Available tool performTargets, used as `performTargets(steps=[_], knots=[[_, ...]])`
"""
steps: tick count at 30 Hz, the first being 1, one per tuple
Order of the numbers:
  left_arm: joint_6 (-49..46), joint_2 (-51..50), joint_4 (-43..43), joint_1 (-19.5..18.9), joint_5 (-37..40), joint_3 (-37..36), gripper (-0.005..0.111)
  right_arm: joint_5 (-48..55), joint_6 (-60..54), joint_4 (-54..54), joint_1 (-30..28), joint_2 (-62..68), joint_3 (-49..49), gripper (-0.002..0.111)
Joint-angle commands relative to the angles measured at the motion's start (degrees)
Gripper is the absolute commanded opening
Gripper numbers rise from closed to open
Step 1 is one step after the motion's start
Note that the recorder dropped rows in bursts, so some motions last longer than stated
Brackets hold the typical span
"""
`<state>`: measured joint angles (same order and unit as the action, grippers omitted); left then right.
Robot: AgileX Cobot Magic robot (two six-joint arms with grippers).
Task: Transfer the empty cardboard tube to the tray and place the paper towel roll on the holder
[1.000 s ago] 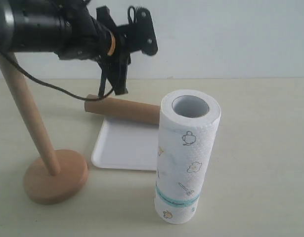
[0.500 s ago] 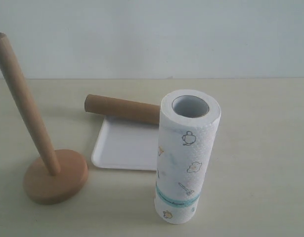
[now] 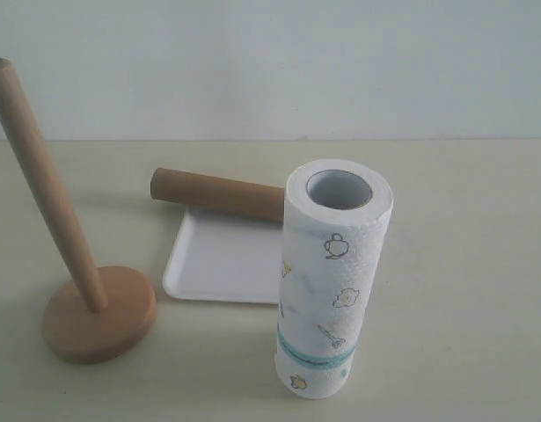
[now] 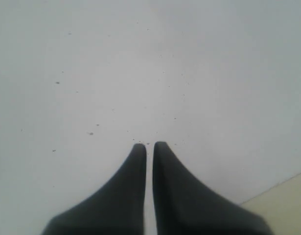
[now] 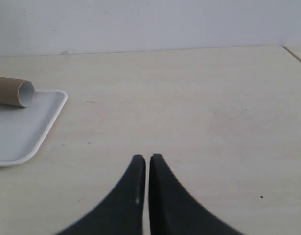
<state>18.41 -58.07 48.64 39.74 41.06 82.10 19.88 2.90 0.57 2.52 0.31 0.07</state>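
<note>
Tube (image 3: pixel 215 193) lies along the tray's (image 3: pixel 219 264) far edge; roll (image 3: pixel 333 281) stands right, holder (image 3: pixel 101 318) left. Left gripper (image 4: pixel 149 145) and right gripper (image 5: pixel 146 156) are pressed together, empty.

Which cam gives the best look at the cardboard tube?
Exterior view: the cardboard tube shows nearly full length, along the tray's far edge. Right wrist view catches only its open end. Left wrist view: nothing.

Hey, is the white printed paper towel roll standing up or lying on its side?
Upright. The white printed paper towel roll stands on end, its open hollow centre facing up, not yet on the light wooden holder.
</note>
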Motion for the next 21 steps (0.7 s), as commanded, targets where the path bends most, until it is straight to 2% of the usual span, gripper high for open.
performTargets(steps=[1,11,21], knots=[[5.18,10.50,-0.74,0.21,0.89,-8.56,0.004,-0.71,-0.29,0.03,-0.21,-0.31,-0.07,0.003],[12.53,28.83,-0.74,0.21,3.27,-28.96,0.004,-0.71,-0.29,0.03,-0.21,-0.31,-0.07,0.003],[16.69,40.32,-1.56,0.21,4.32,-39.99,0.004,-0.71,-0.29,0.03,-0.21,-0.31,-0.07,0.003]])
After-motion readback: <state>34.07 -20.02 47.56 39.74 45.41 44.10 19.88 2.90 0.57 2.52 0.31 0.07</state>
